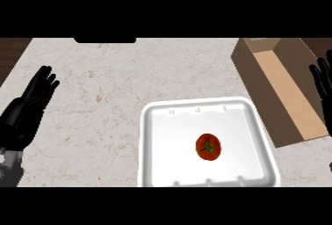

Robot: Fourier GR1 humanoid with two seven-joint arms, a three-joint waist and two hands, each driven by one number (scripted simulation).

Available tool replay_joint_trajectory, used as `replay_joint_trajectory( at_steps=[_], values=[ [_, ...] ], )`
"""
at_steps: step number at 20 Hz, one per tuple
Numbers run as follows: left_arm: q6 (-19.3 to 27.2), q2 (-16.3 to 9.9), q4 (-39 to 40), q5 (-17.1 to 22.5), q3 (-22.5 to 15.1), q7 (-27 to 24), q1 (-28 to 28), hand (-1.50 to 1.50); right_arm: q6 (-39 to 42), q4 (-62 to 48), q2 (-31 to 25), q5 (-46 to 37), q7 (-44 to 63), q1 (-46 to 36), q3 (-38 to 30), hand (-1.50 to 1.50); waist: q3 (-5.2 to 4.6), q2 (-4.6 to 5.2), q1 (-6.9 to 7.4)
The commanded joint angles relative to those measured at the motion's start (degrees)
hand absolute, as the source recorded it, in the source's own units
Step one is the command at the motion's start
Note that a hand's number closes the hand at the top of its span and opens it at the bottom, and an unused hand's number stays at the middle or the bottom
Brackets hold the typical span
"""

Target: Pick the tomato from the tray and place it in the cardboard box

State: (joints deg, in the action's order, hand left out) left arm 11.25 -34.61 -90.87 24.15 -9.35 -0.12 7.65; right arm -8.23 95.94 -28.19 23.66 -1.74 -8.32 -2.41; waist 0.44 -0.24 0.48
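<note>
A pale, marbled desk [97,110] fills most of the head view. At the upper right an open cardboard box [285,88] rests on it, its long side running away from the viewer at a slight slant, and its tan floor is visible. A white tray [162,145] with rounded corners lies low and right of centre, just beside the box's near left corner. The left hand [35,94] shows at the left edge, fingers straight and pointing away, holding nothing and well apart from the tray. The right hand [322,79] shows at the right edge beside the box's far side, fingers likewise straight and empty. The tomato [208,147], red with a green stem star facing up, sits near the tray's middle, touched by neither hand and nearer the right one.
</note>
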Motion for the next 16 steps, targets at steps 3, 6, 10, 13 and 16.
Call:
replay_joint_trajectory(
  at_steps=[3,6,10,13,16],
  values=[
    [4.6,1.7,-1.0,0.8,2.7,1.2,-4.0,0.0,-16.7,5.4,7.2,-5.6,-6.1,12.3,-6.8,1.5,-0.46,-1.01,-4.18],
    [8.3,4.3,1.4,2.7,5.2,2.1,-4.6,0.0,-26.4,5.6,12.9,-6.2,-11.0,18.2,-14.2,1.5,-0.45,-1.83,-10.07],
    [7.3,6.6,0.2,4.5,4.4,1.9,-5.1,0.0,-36.9,1.1,19.9,-17.1,-14.4,31.3,-9.9,-1.5,-0.55,-0.46,-7.27],
    [9.2,8.9,-0.4,2.8,1.8,2.1,-5.0,0.0,-42.2,6.7,25.9,-25.2,-24.5,38.3,-4.7,-1.5,-0.58,-0.37,-5.81],
    [8.8,7.7,-2.5,2.9,1.3,5.1,-3.6,0.0,-45.3,11.7,27.9,-31.4,-27.0,47.4,4.8,-1.5,-0.55,-0.07,-3.01]
  ],
)
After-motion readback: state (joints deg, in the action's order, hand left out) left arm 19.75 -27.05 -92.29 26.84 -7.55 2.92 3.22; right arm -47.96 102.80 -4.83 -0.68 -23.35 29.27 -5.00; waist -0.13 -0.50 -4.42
